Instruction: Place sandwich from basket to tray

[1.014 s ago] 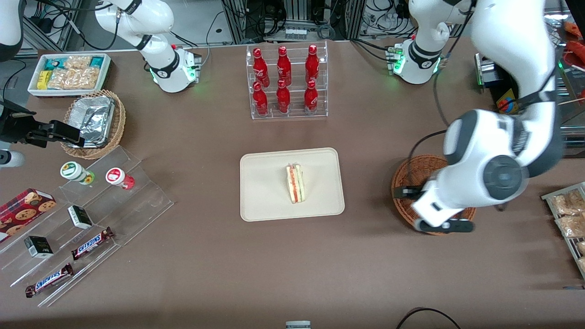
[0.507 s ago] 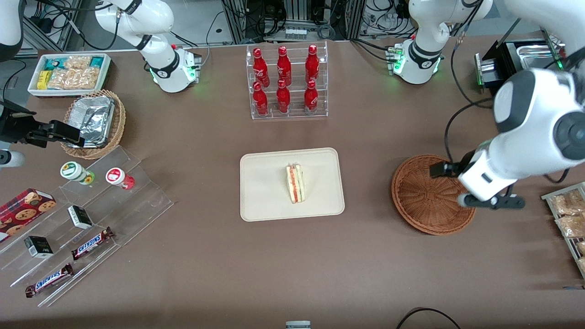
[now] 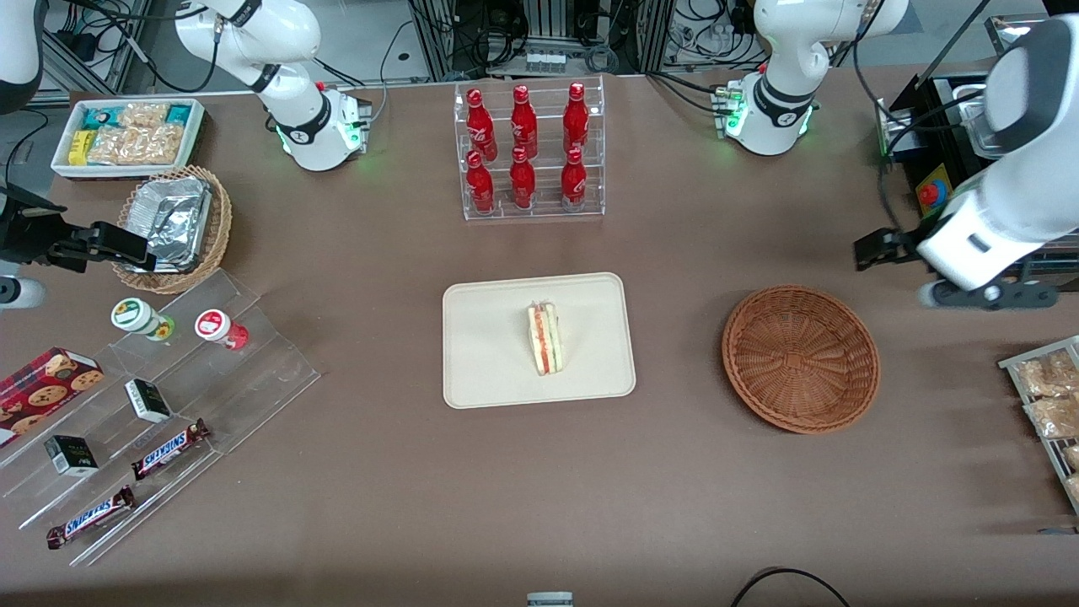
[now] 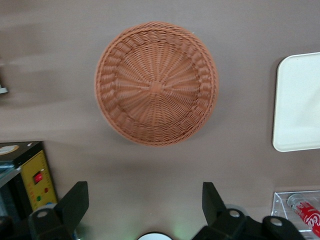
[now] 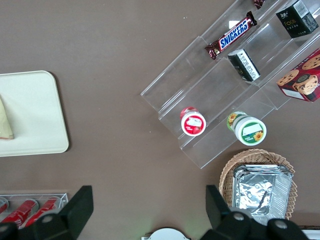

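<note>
The sandwich [image 3: 544,339] lies on the tray [image 3: 489,371] mid-frame. The gripper [image 3: 982,295], fingers [image 4: 71,204] wide open and holding nothing, hangs upper right above the basket [image 3: 800,358].

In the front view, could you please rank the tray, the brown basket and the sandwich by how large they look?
1. Tray, largest.
2. Basket, slightly narrower, empty.
3. Sandwich, much the smallest, lying on the tray.
The gripper, open and holding nothing, hovers above the table toward the working arm's end.

The front camera looks steeply down over the whole tabletop [image 3: 674,472]. The left wrist camera looks straight down past the hand [image 4: 145,207] at the basket [image 4: 156,83], sharing it and the tray [image 4: 300,105] corner with the front view.
</note>
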